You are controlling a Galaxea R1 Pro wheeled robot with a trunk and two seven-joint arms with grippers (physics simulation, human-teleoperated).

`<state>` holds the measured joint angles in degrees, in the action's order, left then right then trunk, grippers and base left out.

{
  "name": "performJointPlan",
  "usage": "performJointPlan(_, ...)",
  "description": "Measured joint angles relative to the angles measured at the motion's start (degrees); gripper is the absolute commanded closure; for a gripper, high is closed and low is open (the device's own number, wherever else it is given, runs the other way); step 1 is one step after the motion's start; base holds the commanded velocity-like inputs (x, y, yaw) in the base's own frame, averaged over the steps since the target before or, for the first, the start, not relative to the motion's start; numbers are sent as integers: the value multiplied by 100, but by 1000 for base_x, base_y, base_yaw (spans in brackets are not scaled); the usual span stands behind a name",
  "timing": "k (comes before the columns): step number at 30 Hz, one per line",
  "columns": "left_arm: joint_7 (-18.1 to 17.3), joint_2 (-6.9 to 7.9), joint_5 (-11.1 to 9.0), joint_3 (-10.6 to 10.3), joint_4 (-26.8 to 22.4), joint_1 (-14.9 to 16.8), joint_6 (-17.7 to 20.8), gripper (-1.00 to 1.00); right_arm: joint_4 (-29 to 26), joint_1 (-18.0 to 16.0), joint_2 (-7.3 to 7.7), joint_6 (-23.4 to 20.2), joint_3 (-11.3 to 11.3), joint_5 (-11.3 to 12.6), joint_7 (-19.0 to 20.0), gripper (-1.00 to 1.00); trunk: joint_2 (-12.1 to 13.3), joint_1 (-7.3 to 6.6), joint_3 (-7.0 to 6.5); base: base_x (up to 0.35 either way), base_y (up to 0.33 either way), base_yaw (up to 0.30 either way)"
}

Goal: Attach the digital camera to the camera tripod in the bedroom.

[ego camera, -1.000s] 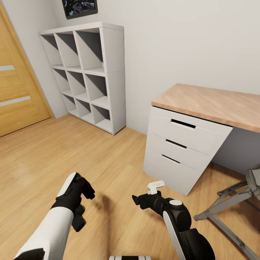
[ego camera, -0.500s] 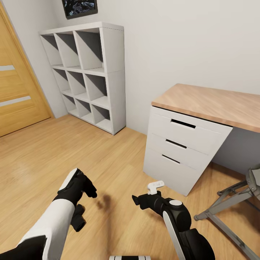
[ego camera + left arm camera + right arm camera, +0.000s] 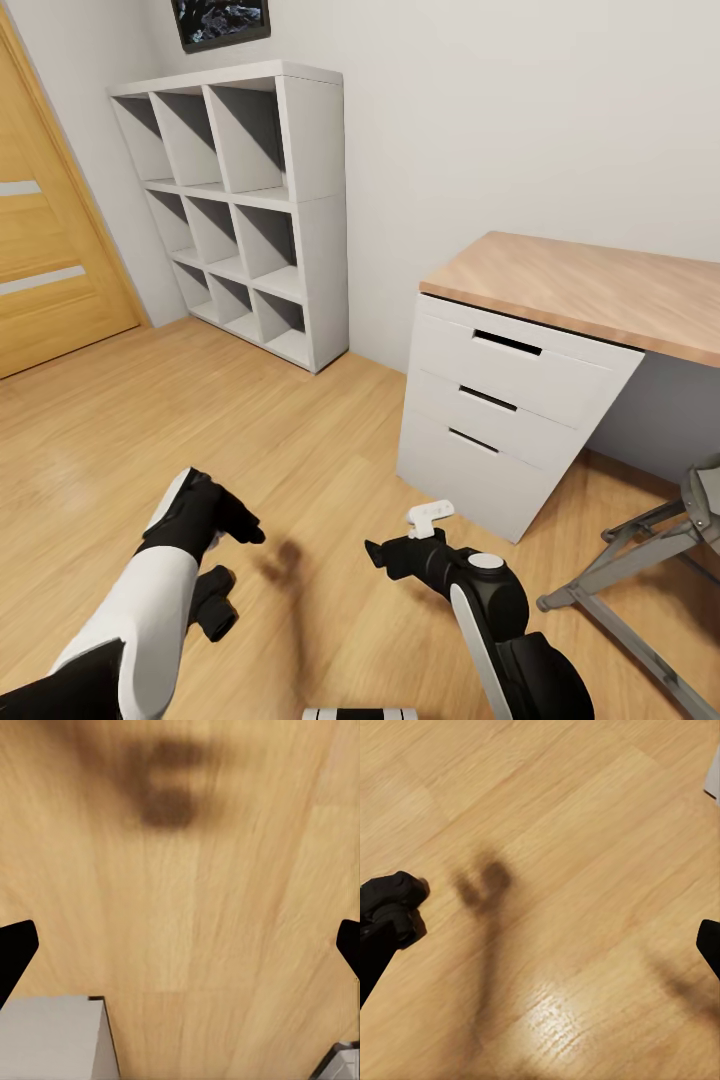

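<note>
Since a second ago the left gripper (image 3: 225,565) has slid slightly toward the frame's upper left; the camera view is unchanged. The bedroom's wood floor (image 3: 150,420) fills the lower half, white cube shelves (image 3: 245,210) stand upper left, and the desk (image 3: 560,330) sits right. At the lower right edge is a grey folding stand (image 3: 640,560). Both grippers' jaws are apart, empty, the right gripper (image 3: 385,550) at bottom centre.
</note>
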<state>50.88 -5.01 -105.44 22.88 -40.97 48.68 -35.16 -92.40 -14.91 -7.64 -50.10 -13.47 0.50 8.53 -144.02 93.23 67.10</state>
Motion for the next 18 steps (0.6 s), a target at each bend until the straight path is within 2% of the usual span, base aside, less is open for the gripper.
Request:
performJointPlan(5,-19,-30,-8,172,-39,8,5,-100,0,-15,-7,-5,46,-1,0,-100,0,0,0,0,0,0)
performJointPlan(9,-22,-53,-34,219,-149,12,10,-100,0,-28,-8,-7,66,1,0,-100,0,0,0,0,0,0)
performJointPlan(18,-48,-33,-353,270,-451,-18,7,-100,0,-31,-13,-7,70,2,0,-100,0,0,0,0,0,0)
